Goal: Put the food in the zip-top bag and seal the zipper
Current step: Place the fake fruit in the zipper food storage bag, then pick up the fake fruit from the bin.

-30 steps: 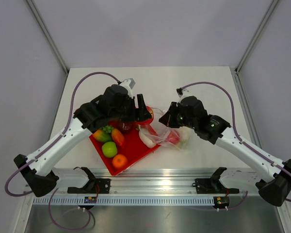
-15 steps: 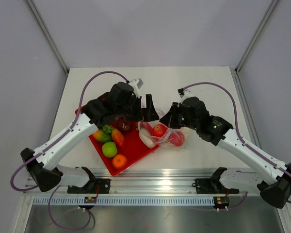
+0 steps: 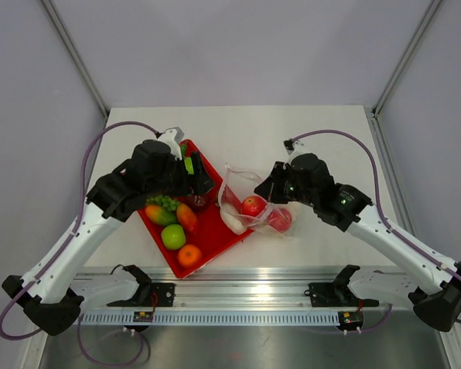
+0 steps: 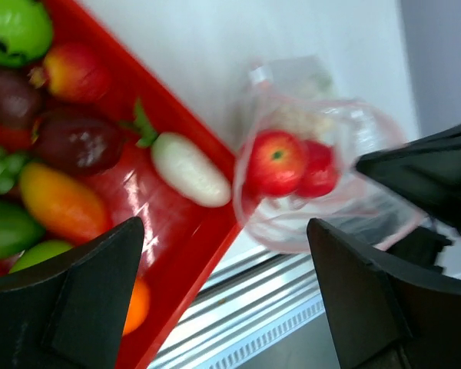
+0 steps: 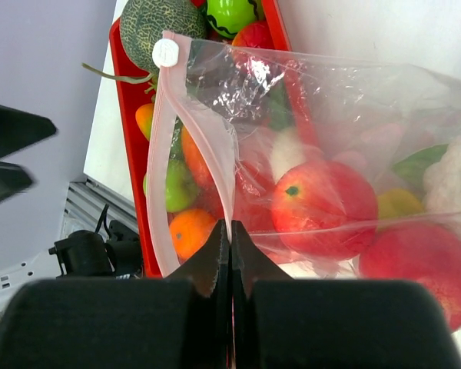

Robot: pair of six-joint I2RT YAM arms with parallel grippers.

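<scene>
The zip-top bag (image 3: pixel 250 201) lies on the bench (image 3: pixel 292 138), just beside the right edge of the red tray (image 3: pixel 219 231), with its mouth standing open towards the tray. Its zipper (image 5: pixel 157 177) is parted, and a white slider (image 5: pixel 166 52) sits at the strip's far end. Inside the bag are a red apple (image 5: pixel 323 207) and a second red fruit (image 5: pixel 415 269), whose lower part runs out of the picture. A small yellow piece (image 5: pixel 399 204) behind them is too hidden to name. A white cauliflower (image 5: pixel 455 181) is cut off by the right edge of the right wrist view.

The right gripper (image 5: pixel 230 238) has its fingers pressed together on the near lip of the zipper. From above, its fingertips show, pointing left out from the wrist.

The left gripper (image 4: pixel 224 231) hangs over the tray with its fingers wide apart and nothing between them. In the top view it covers the fruit at the tray's far end.

A white radish (image 4: pixel 188 171) lies against the tray's rim nearest the bag. A green apple (image 3: pixel 174 236) and an orange (image 3: pixel 189 254) lie at the tray's near end. The left wrist view is blurred, and in the right one the crinkled film smears the tray fruit seen through it.
</scene>
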